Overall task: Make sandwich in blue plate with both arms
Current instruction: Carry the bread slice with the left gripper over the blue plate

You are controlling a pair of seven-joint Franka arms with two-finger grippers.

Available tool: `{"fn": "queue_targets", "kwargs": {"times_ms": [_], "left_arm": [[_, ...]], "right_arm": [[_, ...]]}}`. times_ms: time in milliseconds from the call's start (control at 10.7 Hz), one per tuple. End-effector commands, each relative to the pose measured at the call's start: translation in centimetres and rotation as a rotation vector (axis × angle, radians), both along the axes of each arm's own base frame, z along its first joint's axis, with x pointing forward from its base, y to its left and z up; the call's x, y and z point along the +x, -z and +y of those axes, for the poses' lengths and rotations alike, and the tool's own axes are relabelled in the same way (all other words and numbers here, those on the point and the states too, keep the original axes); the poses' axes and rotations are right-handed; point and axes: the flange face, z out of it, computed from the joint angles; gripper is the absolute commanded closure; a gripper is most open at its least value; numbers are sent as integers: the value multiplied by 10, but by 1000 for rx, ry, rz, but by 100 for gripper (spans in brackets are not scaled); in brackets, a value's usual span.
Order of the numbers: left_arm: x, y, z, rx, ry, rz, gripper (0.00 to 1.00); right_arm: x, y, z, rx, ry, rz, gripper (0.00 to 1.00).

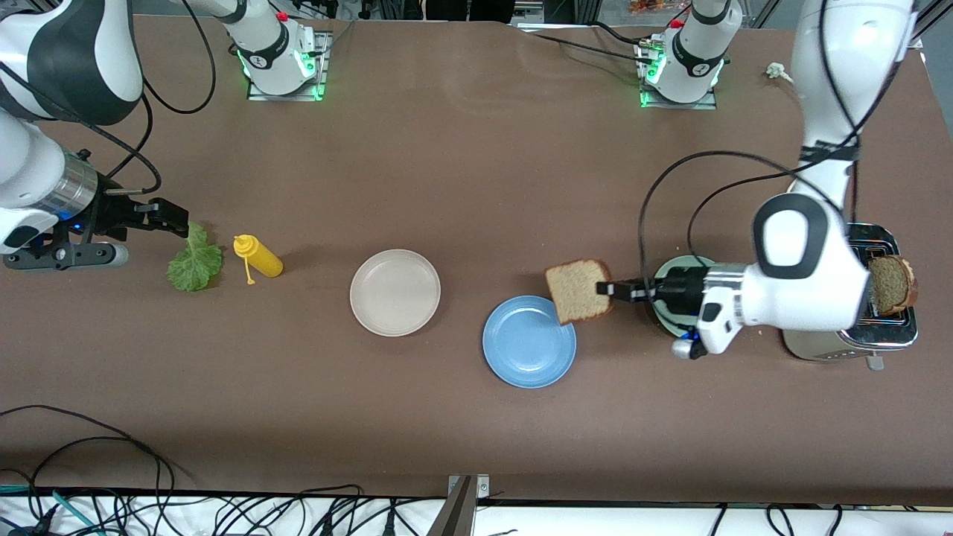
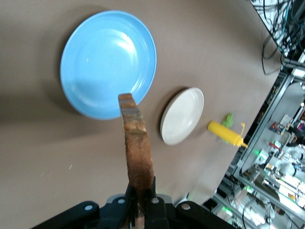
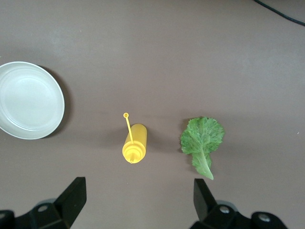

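Observation:
My left gripper (image 1: 610, 290) is shut on a slice of speckled brown bread (image 1: 577, 290) and holds it over the edge of the blue plate (image 1: 528, 341) on the side toward the left arm's end. In the left wrist view the slice (image 2: 137, 145) shows edge-on between my fingers, with the blue plate (image 2: 102, 57) under it. A second slice (image 1: 892, 283) stands in the toaster (image 1: 878, 327). The green lettuce leaf (image 1: 195, 260) lies on the table at the right arm's end. My right gripper (image 1: 175, 221) is open above the table beside the leaf (image 3: 202, 140).
A yellow squeeze bottle (image 1: 257, 256) lies beside the lettuce. An off-white plate (image 1: 394, 292) sits between the bottle and the blue plate. A pale green plate (image 1: 674, 264) lies under my left wrist, next to the toaster. Cables run along the table's near edge.

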Motion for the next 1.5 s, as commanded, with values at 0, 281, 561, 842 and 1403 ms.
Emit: {"fn": "queue_targets", "kwargs": {"times_ms": [0, 281, 561, 842, 1403], "left_arm": [[16, 38, -49, -5, -71, -90, 100], [17, 57, -83, -10, -23, -184, 100], [12, 73, -93, -19, 45, -224, 100], [5, 97, -105, -28, 125, -264, 100], [3, 124, -104, -25, 178, -322, 100]], "right_arm": [[0, -3, -1, -7, 5, -5, 0], [0, -2, -1, -5, 6, -1, 0], [-1, -2, -1, -5, 6, 0, 0], [-1, -2, -1, -5, 6, 0, 0], [0, -2, -1, -4, 3, -1, 0]]}}
